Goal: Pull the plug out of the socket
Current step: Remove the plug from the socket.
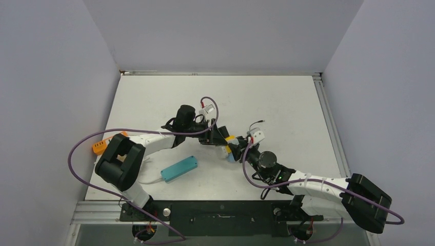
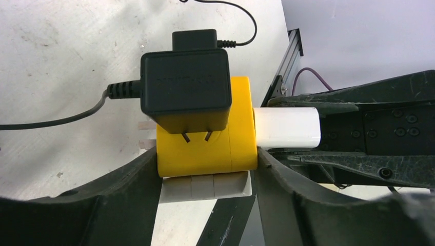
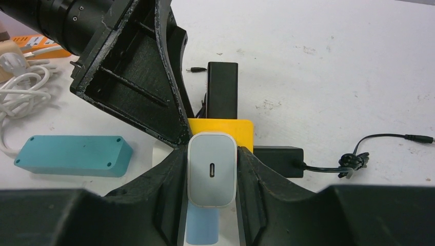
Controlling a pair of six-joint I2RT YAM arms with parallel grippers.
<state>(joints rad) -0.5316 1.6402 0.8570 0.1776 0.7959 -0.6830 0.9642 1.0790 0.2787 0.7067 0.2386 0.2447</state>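
Note:
The yellow cube socket (image 2: 205, 151) (image 1: 230, 139) sits mid-table. A white plug (image 3: 212, 169) (image 2: 287, 127) with a USB-C port sticks out of one side, and my right gripper (image 3: 212, 177) (image 1: 237, 155) is shut on it. My left gripper (image 2: 205, 166) (image 1: 218, 136) has both fingers pressed against opposite sides of the socket. A black adapter (image 2: 184, 89) sits on the socket's upper face with two slanted slots showing beside it. A second black adapter (image 3: 222, 89) lies at the far side. A white block (image 2: 205, 187) and a blue piece (image 3: 205, 225) show beneath the socket.
A teal box (image 1: 179, 168) (image 3: 72, 154) lies to the left of the grippers. An orange item (image 1: 100, 146) and coiled white cable (image 3: 20, 87) sit at the left edge. Thin black cords (image 3: 359, 154) trail right. Walls enclose three sides.

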